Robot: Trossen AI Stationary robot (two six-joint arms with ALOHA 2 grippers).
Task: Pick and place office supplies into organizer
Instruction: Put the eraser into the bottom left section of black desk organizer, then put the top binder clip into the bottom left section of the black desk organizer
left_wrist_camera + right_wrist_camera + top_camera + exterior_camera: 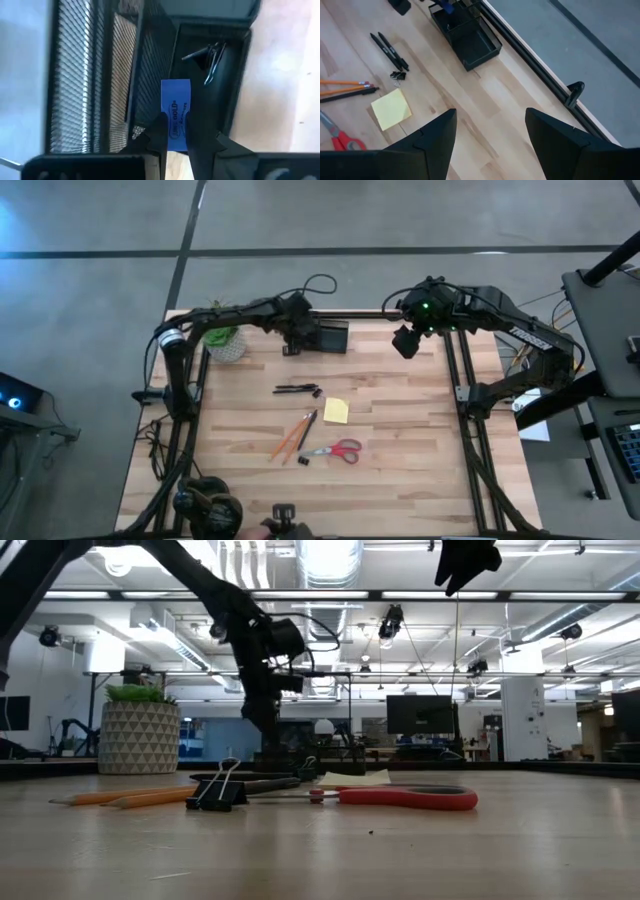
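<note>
Seen from above: my left gripper (296, 332) reaches over the organizer (330, 337), which stands at the far edge of the table (400, 450), just beside the plant pot (226, 344) near the far left corner. My right gripper (406, 340) hangs above the far edge toward the right side, well apart from everything. On the middle of the table lie the black pens (296, 389), the yellow sticky pad (336, 411), the orange pencils (287, 442) and the red-handled scissors (338, 450).

My left wrist camera shows what I hold: my fingers (159, 134) pinch a small blue piece (176, 114) with printed lettering over a mesh compartment of the organizer (150, 65); a binder clip (212, 57) already lies in the next compartment.

My right wrist camera shows my right fingers (432, 137) spread wide with nothing between them, and a small clip (397, 75) touching the pens' (390, 50) tips, unreadable from above.

The table-level view shows a black binder clip (220, 790) near the front, beside the pencils (130, 797) and scissors (400, 797).
</note>
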